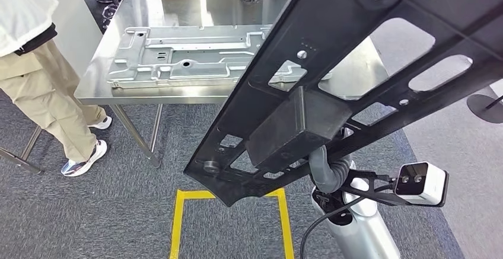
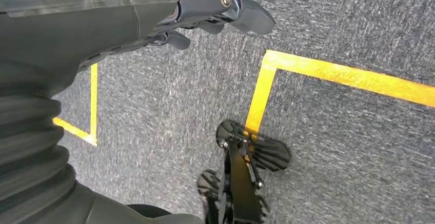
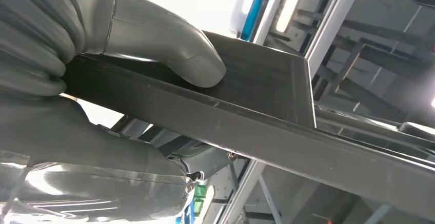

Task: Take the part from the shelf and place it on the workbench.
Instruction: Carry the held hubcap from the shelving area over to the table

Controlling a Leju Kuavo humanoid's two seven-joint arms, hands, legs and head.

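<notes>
Part [image 1: 362, 63], long black frame with cutouts and a boxy block on it, held up in the air, running diagonally across the head view from lower middle to upper right, not yet over the tabletop [image 1: 196, 4]. Stainless tabletop sits ahead and to the left, already carrying a large pressed grey metal panel [image 1: 184, 54] that covers most of the near surface. Person in beige trousers [image 1: 47, 93] stands at the tabletop's left end, near its legs. Yellow floor marking [image 1: 178, 223] on grey carpet just below the part's low end. Right hand [image 3: 102, 70] is closed around the part [image 3: 267, 111], thick thumb pressed flat on 1 face, the rest of the hand wrapped under the edge; grip sits near the boxy block, so length hangs out on both sides of it. Left hand [image 2: 205, 14] hangs over the carpet holding nothing, fingers partly curled and apart. Risks, as judgement: 1-handed hold on a long part could let it twist or slip; the far end could swing into the person or strike the panel; little bare tabletop is left, so the part may land on the panel or overhang the edge.
</notes>
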